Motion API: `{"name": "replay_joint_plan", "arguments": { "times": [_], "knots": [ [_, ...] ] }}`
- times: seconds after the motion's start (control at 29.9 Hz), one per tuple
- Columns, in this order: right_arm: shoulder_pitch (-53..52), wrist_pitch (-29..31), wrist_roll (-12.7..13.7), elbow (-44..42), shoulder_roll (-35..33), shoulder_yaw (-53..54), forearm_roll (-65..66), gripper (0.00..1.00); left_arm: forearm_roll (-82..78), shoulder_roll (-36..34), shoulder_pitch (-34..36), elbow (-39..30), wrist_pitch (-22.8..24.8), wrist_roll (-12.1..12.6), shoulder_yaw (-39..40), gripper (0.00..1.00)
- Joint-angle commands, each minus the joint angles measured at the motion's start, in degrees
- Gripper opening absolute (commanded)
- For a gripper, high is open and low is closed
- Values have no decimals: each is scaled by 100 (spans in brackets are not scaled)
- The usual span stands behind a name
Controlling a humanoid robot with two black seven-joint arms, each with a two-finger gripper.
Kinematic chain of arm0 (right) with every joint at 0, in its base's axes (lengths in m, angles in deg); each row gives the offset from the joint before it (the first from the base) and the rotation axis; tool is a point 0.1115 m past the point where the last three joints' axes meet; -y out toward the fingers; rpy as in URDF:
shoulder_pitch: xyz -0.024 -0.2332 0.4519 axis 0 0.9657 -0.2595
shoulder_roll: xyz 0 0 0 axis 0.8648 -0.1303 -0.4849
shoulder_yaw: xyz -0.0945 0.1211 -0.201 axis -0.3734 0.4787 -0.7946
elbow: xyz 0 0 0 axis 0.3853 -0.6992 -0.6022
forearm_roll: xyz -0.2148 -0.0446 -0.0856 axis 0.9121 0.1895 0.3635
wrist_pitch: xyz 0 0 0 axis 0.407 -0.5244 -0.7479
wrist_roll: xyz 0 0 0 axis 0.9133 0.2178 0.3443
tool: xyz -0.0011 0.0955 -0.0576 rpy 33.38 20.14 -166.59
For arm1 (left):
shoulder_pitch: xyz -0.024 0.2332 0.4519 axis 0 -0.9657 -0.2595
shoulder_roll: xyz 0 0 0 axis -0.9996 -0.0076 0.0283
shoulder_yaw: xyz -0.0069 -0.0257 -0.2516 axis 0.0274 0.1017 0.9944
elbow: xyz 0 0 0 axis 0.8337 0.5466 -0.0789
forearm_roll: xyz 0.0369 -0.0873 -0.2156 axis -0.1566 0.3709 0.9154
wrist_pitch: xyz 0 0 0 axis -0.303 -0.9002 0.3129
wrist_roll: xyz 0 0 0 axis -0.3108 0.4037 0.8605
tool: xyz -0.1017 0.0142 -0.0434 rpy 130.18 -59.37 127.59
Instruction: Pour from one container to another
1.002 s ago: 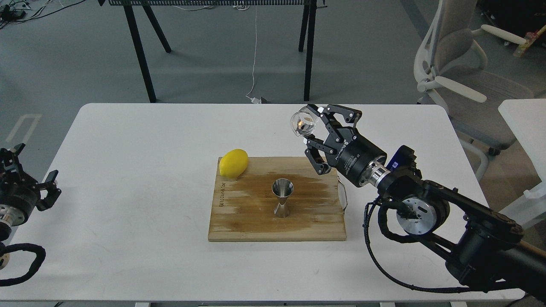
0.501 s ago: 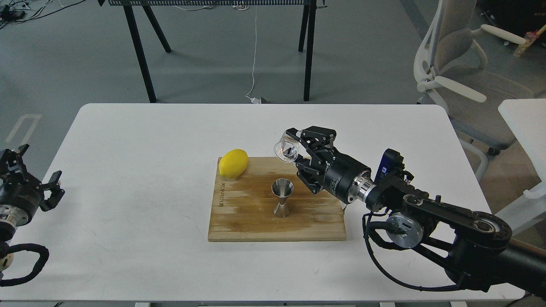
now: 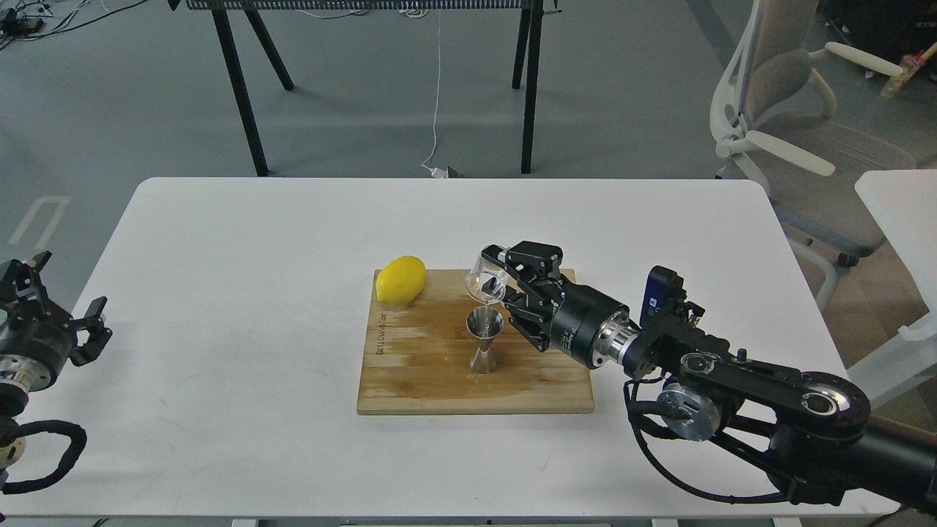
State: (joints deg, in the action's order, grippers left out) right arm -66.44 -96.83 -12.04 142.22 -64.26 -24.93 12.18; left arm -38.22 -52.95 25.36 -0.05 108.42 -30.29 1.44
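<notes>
Grey floor (image 3: 110, 110) beyond a white round-cornered table (image 3: 219, 241). Past the table's far edge stands a black-legged bench (image 3: 241, 88), with a white cable (image 3: 437, 88) hanging to a plug on the floor. Off the table's far right corner: a grey-and-white office chair (image 3: 798, 124); a second white tabletop (image 3: 900, 212) at right.

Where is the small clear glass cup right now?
In the head view, the small clear glass cup is tilted in the right gripper, just above the steel hourglass jigger on the wooden board.
</notes>
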Motion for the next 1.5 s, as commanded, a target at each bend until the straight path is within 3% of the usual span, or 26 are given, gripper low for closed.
{"name": "replay_joint_plan", "arguments": {
  "times": [0.0, 1.47],
  "knots": [
    [1, 8, 40, -10, -1, -16, 18, 33, 9, 0, -3, 3, 0, 0, 3, 100],
    [-588, 0, 92, -62, -317, -772, 536, 33, 1, 0, -3, 3, 0, 0, 3, 100]
  ]
}}
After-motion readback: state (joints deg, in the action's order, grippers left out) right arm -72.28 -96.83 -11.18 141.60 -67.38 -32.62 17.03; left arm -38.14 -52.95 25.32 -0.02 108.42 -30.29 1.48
